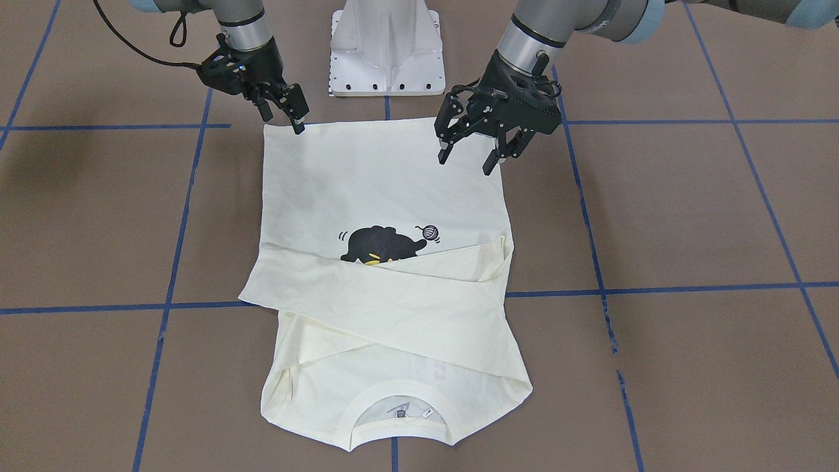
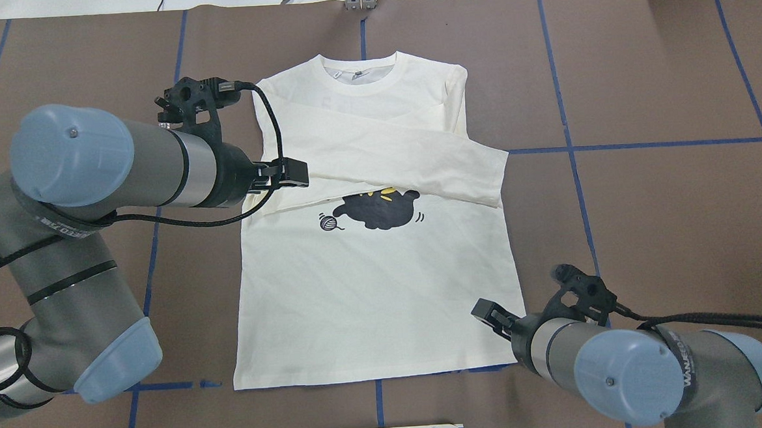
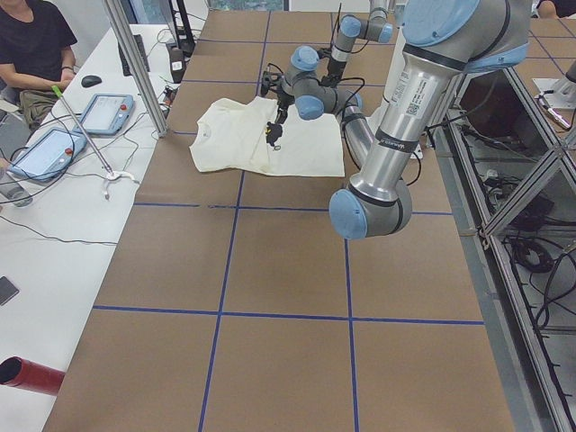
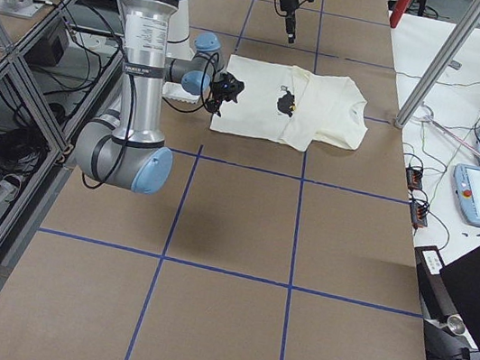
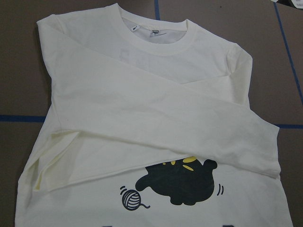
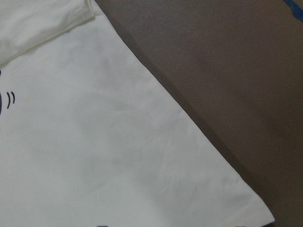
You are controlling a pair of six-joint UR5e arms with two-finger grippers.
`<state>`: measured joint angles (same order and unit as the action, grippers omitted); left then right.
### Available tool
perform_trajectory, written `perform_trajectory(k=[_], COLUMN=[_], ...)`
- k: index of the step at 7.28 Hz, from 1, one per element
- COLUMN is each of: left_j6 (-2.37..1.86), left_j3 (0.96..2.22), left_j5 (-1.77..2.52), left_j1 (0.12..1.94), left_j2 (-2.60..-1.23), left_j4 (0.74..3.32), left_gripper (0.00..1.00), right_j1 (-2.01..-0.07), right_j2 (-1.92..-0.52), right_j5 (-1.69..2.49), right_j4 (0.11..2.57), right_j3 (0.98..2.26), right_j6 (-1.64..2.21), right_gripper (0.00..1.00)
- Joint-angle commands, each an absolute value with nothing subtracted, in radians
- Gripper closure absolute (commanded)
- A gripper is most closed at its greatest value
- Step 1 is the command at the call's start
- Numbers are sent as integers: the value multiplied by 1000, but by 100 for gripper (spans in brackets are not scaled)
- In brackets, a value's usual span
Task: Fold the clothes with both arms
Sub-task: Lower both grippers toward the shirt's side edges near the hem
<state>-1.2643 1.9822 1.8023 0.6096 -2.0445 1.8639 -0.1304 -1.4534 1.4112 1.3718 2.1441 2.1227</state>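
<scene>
The brown table (image 2: 649, 226), taped into blue squares, carries the T-shirt (image 2: 373, 306) flat at its middle, print up, hem near the robot, collar far. The left gripper (image 1: 467, 160) hangs high over the shirt's left side, claw spread wide and empty. The right gripper (image 1: 283, 117) sits low by the near right hem corner, fingers apart, nothing held. Our worry is those uneven heights: a pinch at one corner alone would drag the cloth askew, and a lift could spill the crossed sleeves (image 2: 411, 167). A shallow pinch may also catch one layer only. The fabric looks soft, matt and lightly creased. The cat (image 2: 377, 211) is a flat black blob, the yarn ball (image 2: 329, 223) a small scribbled circle.
</scene>
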Motion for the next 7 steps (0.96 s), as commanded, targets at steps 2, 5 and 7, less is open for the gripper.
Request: perform_trajectory(k=[2,5,7], left_j6=[-1273,-1275,-1276], left_j3=[1976,1974,1974], left_j5=[1802,1801,1801], left_j1=[609,609,609], left_j2=[-2040,-2037,-2037], left_j4=[1864,1865,1865], left_gripper=[17,17,17], right_j1=[-57,-54,-54], right_j2=[-1480,-1505,-1512], right_j5=[1377,1379,1381], right_j4=[1388,1411,1411], right_j3=[2122,2111,2102], right_j6=[2183,2175,2172], right_gripper=[12,15,16])
